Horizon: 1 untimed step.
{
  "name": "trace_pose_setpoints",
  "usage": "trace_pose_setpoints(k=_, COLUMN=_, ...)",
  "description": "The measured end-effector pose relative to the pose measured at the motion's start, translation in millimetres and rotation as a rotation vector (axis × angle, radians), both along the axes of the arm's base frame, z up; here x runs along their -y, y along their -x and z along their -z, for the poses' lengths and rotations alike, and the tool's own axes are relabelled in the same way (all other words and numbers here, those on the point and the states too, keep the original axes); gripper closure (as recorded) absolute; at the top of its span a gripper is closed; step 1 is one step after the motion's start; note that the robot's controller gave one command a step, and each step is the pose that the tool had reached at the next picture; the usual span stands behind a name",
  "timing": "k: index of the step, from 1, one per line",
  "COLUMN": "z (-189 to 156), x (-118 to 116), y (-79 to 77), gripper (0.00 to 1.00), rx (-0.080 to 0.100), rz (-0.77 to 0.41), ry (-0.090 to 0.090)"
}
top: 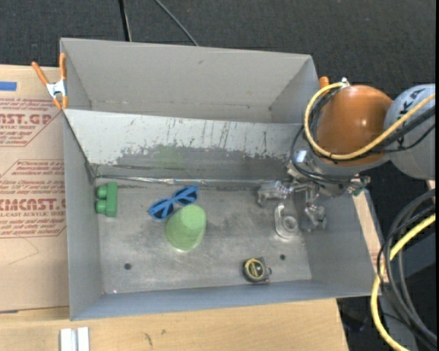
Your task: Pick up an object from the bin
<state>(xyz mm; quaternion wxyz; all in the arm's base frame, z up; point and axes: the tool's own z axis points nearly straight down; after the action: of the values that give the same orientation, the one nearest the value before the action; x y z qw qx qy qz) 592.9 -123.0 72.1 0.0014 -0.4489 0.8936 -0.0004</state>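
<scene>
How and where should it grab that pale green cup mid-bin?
Likely from above, pinching the pale green cup across its round sides at mid-body: it seems to lie on its side, and the blue sunglasses crowd only its upper edge.

**Operator:** What sort of place is this?

**Legend:** You are looking at a robotics lab. A robot arm (pixel 351 119) hung with cables (pixel 308 126) reaches into a scuffed grey metal bin (pixel 183 72). The bin sits on a pale wooden tabletop (pixel 205 327), with dark carpet (pixel 278 13) beyond.
</scene>
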Motion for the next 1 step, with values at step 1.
trace_pose_setpoints(k=1, z=-3.3, x=-2.1, y=-1.8, gripper=1.00, rx=0.004, rz=-0.002, ry=-0.002)
